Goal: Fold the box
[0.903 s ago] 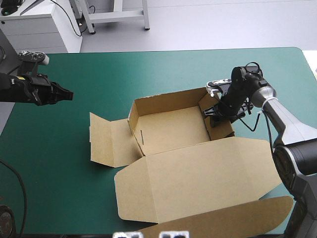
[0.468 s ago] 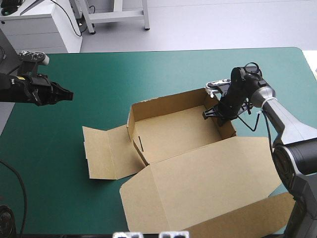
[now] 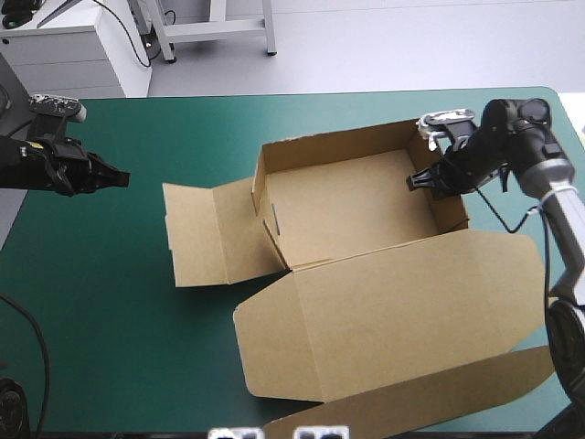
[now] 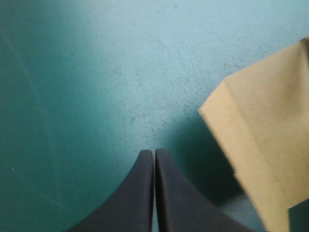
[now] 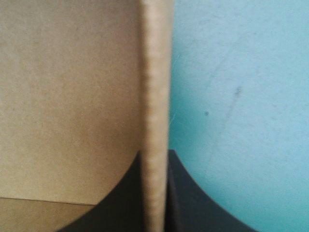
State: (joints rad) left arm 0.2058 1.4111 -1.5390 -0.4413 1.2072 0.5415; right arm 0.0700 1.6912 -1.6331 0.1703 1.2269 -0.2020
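Note:
The brown box (image 3: 347, 215) stands as an open tray near the table's middle, with far, left and right walls raised. Its wide lid (image 3: 402, 311) lies flat toward the near edge, and a side flap (image 3: 206, 233) lies flat to the left. My right gripper (image 3: 431, 181) is shut on the box's right wall; in the right wrist view the wall's edge (image 5: 155, 121) runs up between the two black fingers (image 5: 186, 198). My left gripper (image 3: 117, 177) hovers at the table's left, apart from the box, shut on nothing (image 4: 154, 159). A corner of the flap (image 4: 263, 140) shows ahead of it.
The teal-green cover (image 3: 137, 347) lies bare at the left and near left. The lid's tuck flap (image 3: 457, 402) reaches the near right edge of the table. A white cabinet (image 3: 82, 55) stands beyond the far left corner.
The right gripper has shut on the right wall and dragged the whole box to the right and toward the far edge. The left gripper has stayed almost still.

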